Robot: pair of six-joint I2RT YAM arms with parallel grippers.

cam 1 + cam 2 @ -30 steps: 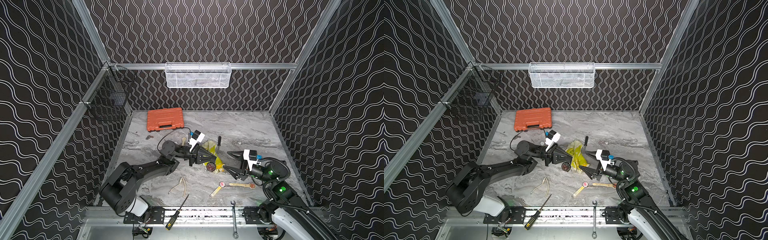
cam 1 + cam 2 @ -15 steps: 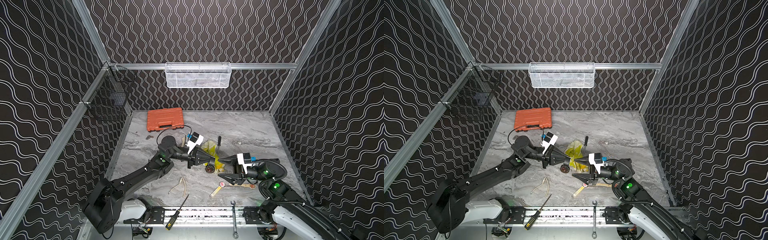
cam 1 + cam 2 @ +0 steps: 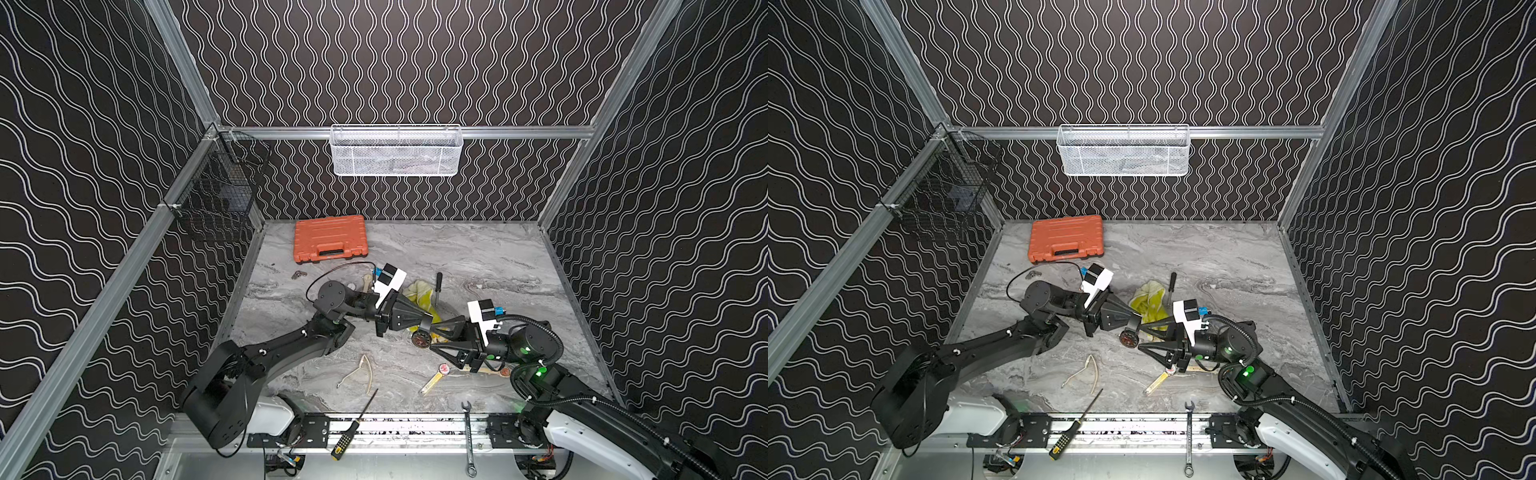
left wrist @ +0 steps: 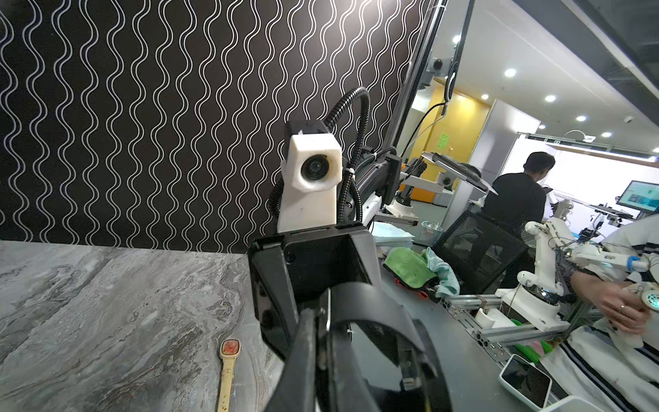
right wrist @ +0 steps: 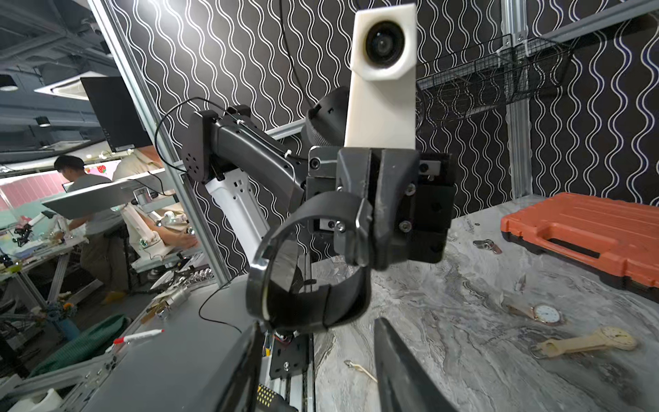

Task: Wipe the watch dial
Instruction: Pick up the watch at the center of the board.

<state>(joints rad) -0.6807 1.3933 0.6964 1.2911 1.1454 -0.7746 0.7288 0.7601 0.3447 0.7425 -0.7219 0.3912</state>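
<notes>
Grey marbled worktop (image 3: 498,266), carrying most items. Orange case (image 3: 330,239), shut, at the back towards the left wall. Left gripper (image 3: 427,326), mid-worktop, jaws clamped on the strap of the black watch (image 3: 420,339). Right gripper (image 3: 433,337), facing the left one, jaws apart, tips just beside the watch; contact cannot be told. Yellow cloth (image 3: 419,291), crumpled, on the worktop just behind both grippers. Watch: strap looped, dial between the two grippers
</notes>
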